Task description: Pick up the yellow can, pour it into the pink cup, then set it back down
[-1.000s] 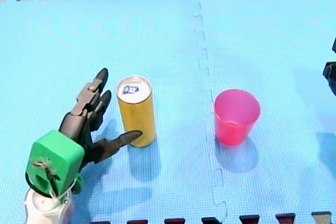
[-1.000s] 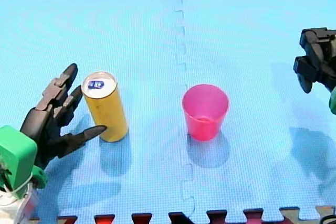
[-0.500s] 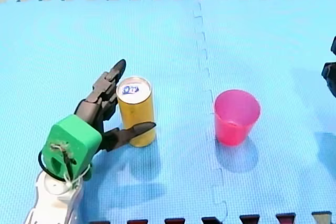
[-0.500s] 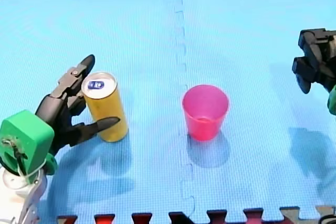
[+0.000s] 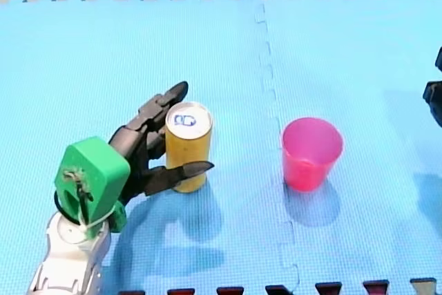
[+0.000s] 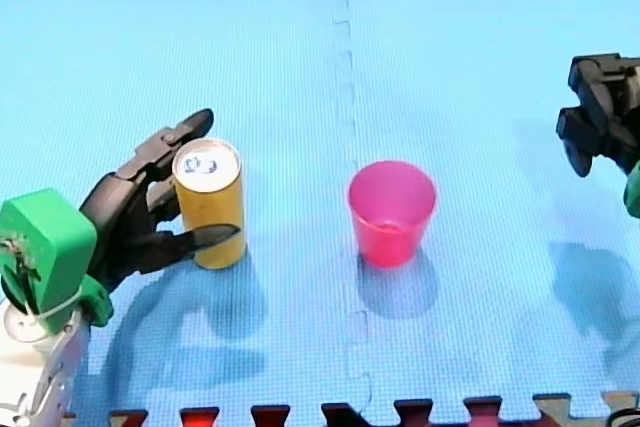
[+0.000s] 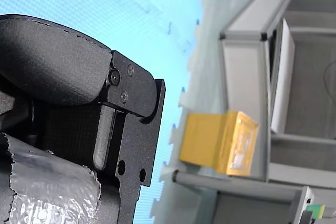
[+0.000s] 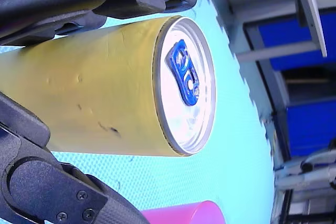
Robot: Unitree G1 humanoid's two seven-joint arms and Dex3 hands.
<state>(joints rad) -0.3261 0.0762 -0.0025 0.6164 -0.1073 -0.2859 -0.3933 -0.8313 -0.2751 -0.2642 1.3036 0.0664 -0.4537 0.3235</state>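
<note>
Presently the left hand (image 5: 148, 150) is still open about the yellow can (image 5: 186, 144), left of centre in the head views. Its fingers (image 5: 169, 94) pass behind the can near the rim and the thumb (image 5: 186, 169) crosses the front low down. The can stands upright on the foam mat (image 5: 331, 53), not yet lifted. The pink cup (image 5: 311, 153) stands well apart, right of centre, and the right hand (image 6: 600, 112) is at the right edge.

Risk: contact is high at the back and low at the front. In my judgement an uneven squeeze could tip or twist the can during the lift, or let it slip during the pour. A hasty swing toward the cup could knock it over.

Change noted: one second ago the hand lay open beside the can with only the thumb tip near the base. It has since advanced and moved round it, still open, and the can has shifted slightly toward the cup.
</note>
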